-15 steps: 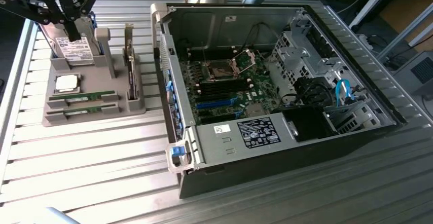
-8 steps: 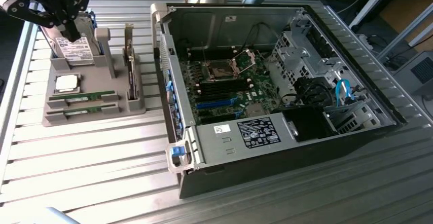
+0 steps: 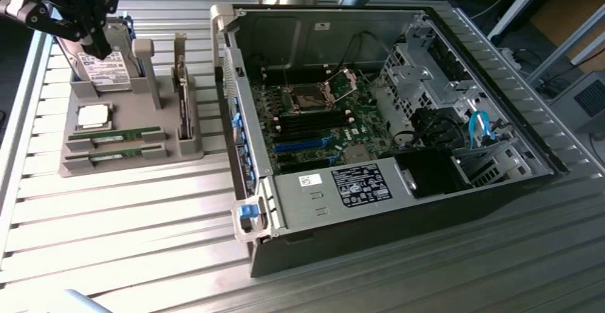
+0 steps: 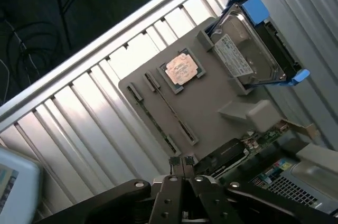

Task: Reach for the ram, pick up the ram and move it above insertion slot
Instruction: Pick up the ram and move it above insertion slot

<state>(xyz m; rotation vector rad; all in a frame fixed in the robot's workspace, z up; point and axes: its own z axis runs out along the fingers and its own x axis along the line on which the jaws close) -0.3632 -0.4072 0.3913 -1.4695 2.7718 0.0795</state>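
RAM [image 3: 113, 134] stood on edge in the grey holder [image 3: 132, 166] on the bench [image 3: 123, 221]. It was two thin sticks side by side in their grooves, between the CPU [image 3: 93, 116] and the holder's front edge. My gripper [image 3: 95, 47] hung high above the holder, roughly over the sticks. In the wrist view its fingertips met, closed on nothing.

I judged the risks as these:
- With the gripper closed, a descent would have struck a stick's top edge instead of straddling it.
- The sticks sat low in their grooves and showed little edge to pinch, so a shallow grip could have slipped or tipped one.
- They lay so close together that a slightly off line could have caught the wrong stick, or both.
- The drive and the holder's uprights were well below my gripper and could have been clipped on a low sideways move.
- The wall of the case [image 3: 397, 207] stood between the holder and the motherboard [image 3: 312, 115], and a low carry could have knocked against it.

The holder carried the drive propped in its blue caddy, the CPU in a square recess, the two sticks, and a card [image 3: 181, 79] on edge toward the case. The case stood open with the motherboard inside; its memory slots [image 3: 302, 125] were empty.
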